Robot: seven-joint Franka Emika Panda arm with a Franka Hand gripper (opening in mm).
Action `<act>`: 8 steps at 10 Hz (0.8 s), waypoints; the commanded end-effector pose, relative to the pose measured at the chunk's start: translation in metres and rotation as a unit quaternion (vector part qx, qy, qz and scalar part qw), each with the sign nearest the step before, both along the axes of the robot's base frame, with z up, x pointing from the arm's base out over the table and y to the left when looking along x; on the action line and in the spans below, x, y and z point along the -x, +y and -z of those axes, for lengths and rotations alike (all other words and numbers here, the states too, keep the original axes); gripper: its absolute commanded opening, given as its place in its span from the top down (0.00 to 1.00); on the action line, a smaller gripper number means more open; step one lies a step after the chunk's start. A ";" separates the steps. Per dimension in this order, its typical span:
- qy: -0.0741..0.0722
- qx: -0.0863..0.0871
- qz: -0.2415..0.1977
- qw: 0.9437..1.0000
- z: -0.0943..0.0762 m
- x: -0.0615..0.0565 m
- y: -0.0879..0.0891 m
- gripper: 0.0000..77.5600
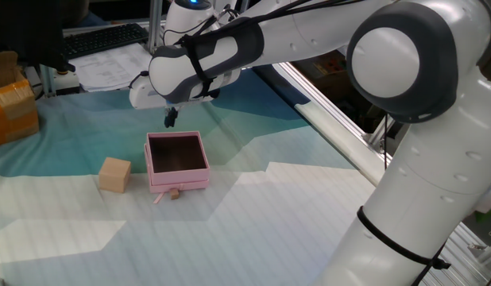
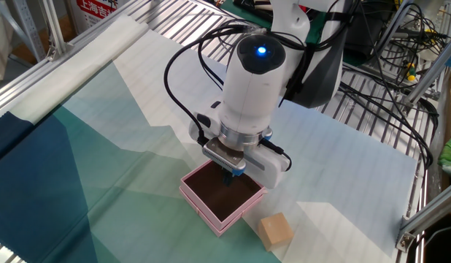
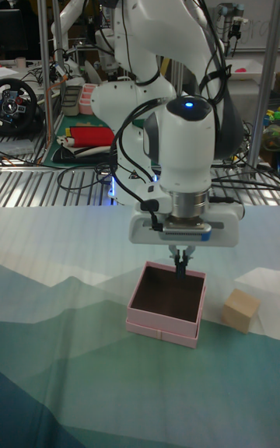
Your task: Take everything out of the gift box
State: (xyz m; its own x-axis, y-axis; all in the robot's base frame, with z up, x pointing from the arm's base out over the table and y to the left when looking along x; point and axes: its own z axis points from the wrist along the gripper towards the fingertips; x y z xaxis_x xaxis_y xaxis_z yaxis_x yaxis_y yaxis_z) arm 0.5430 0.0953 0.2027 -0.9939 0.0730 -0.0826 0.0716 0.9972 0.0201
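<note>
Tall fixed view first: our gripper (image 3: 183,264) hangs right above the far edge of the gift box (image 3: 166,304), fingers pinched together with nothing between them as far as we can see. The box sits on the tabletop (image 3: 93,386) with its dark brown inside facing up, and we can't spot anything lying in it from this angle.

From one fixed view we get the same story. The gripper (image 1: 171,119) is clenched just over the far wall of the gift box (image 1: 177,161), not touching it. The light-tan cube (image 1: 114,175) stands on the tabletop (image 1: 253,214) just to the left of the box, apart from it. The tiny tan-brown piece (image 1: 175,193) lies on the cloth right against the near wall of the box, beside the thin pink ribbon tab (image 1: 159,198) that pokes out toward us.

From the other fixed view the gripper (image 2: 229,176) tips dip over the brown interior of the gift box (image 2: 222,197), and the cube (image 2: 275,229) sits off its right corner. An orange-brown taped carton (image 1: 11,110) rests at the far left edge.
</note>
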 end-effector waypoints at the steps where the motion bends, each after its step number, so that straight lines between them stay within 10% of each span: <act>1: 0.000 -0.008 0.047 0.999 0.015 0.022 0.075 0.98; 8: 0.005 -0.005 0.039 0.999 -0.006 0.025 0.068 0.98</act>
